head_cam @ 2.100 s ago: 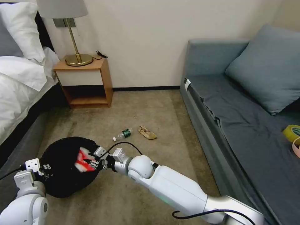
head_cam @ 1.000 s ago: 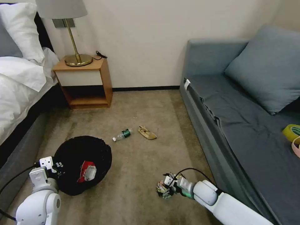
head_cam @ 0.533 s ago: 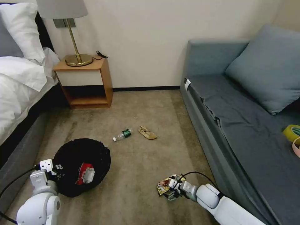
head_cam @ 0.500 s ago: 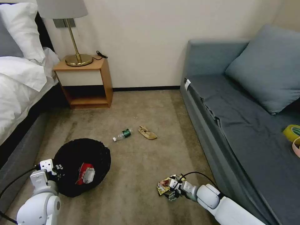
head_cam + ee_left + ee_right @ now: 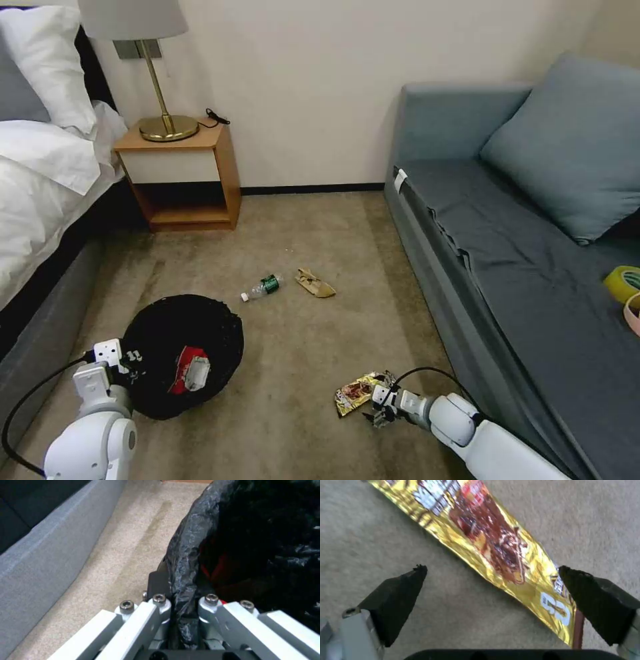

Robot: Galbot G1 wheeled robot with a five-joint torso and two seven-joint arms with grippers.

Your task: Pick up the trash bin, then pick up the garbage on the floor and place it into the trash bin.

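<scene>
Beside the sofa base [image 5: 427, 267], right gripper [image 5: 493, 580] sits low on the carpet, jaws spread wide astride the gold-brown snack wrapper [image 5: 357, 392], gripping nothing. Left gripper [image 5: 181, 605] is clamped on the trash bin [image 5: 180, 353] rim; red-and-white packet [image 5: 190, 370] lies inside.

Head camera high over carpet [image 5: 300, 360]; wrist cameras close, floorward.

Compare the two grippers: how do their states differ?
The left gripper is shut on the trash bin, clamping its bagged rim; the right gripper is open and holds nothing. The left holds the rim well above the carpet; the right is low over the gold wrapper on the floor. Both have black-padded fingers.
</scene>
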